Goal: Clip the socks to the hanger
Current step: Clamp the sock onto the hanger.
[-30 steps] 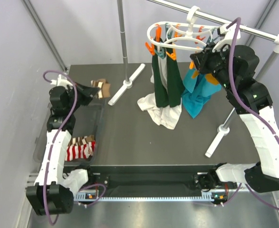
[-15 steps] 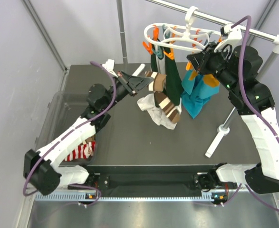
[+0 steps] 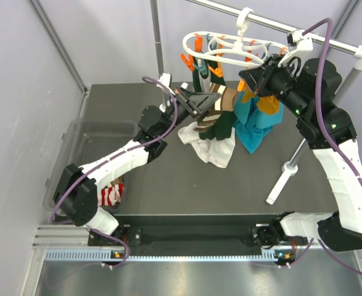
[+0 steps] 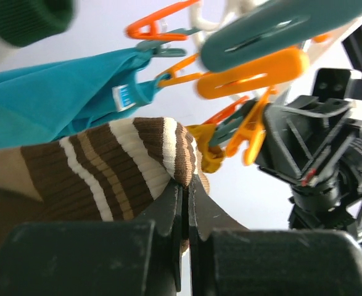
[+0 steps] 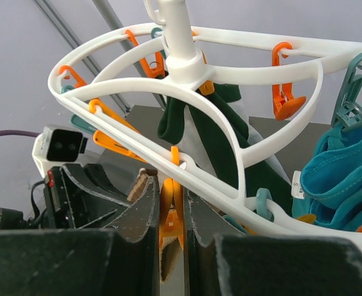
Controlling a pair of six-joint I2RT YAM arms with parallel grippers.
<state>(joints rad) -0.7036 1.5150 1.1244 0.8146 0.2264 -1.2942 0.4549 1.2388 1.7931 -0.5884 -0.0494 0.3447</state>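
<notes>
The white hanger [image 3: 230, 46] hangs by its hook from the rail, with orange and teal clips below its ring [image 5: 199, 114]. My left gripper [image 4: 185, 180] is shut on the edge of a brown-and-cream striped sock [image 4: 106, 163] and holds it up just under the clips [image 3: 224, 102]. My right gripper [image 5: 171, 206] is shut on an orange clip [image 5: 173, 216], squeezing it, and the sock's edge [image 5: 139, 185] shows right beside that clip. A red-and-white striped sock [image 3: 110, 194] lies in the bin.
Dark green socks [image 3: 208, 117], teal socks [image 3: 255, 123] and a white cloth [image 3: 206, 148] hang from the hanger. A clear bin [image 3: 76, 145] stands at the table's left edge. The grey rail [image 3: 304, 34], its poles and white feet [image 3: 282, 179] stand around the hanger.
My left arm swung from over the table left of the hanger up to the clips, carrying the brown-and-cream sock. The hanger swung a little leftward with my right gripper on its clip.
</notes>
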